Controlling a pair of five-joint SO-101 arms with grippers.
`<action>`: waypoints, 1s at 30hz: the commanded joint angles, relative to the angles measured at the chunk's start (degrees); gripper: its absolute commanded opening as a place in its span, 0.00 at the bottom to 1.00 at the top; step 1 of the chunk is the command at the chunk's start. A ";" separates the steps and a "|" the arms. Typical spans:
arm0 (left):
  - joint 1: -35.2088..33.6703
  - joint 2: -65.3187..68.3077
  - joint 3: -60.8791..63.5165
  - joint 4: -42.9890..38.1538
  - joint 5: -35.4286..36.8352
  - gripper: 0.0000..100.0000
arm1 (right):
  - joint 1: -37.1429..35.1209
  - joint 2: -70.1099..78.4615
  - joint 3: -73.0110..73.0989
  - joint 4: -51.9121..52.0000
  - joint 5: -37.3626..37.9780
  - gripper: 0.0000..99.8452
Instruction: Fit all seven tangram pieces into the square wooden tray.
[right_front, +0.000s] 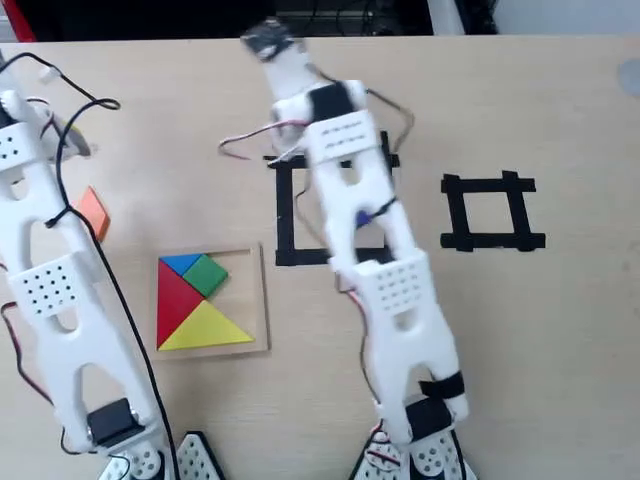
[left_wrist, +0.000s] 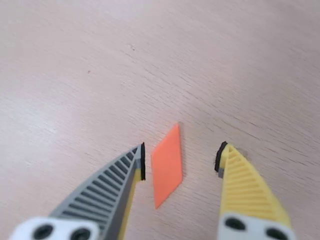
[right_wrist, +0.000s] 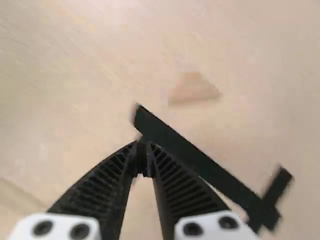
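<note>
Four pieces are lying in the square wooden tray. My left gripper is hanging open astride the orange parallelogram, which is lying flat on the table off the tray's left side. Being thin, it is liable to slip out of a closing pinch. My right gripper, fingers together, is hovering over black tape.

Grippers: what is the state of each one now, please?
Left gripper: open, the orange piece lies between its fingers, not gripped.
Right gripper: closed, empty, by the black tape.
</note>
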 joint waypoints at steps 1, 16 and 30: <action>-2.07 -4.04 -0.22 0.44 0.09 0.25 | -5.98 10.77 -10.86 -13.98 -0.88 0.01; -4.88 -4.04 4.35 0.44 -3.60 0.25 | -3.16 29.32 -25.36 -34.81 -11.96 0.01; -5.85 -14.77 14.11 0.44 -3.87 0.25 | -2.20 25.80 -26.33 -13.80 -11.96 0.01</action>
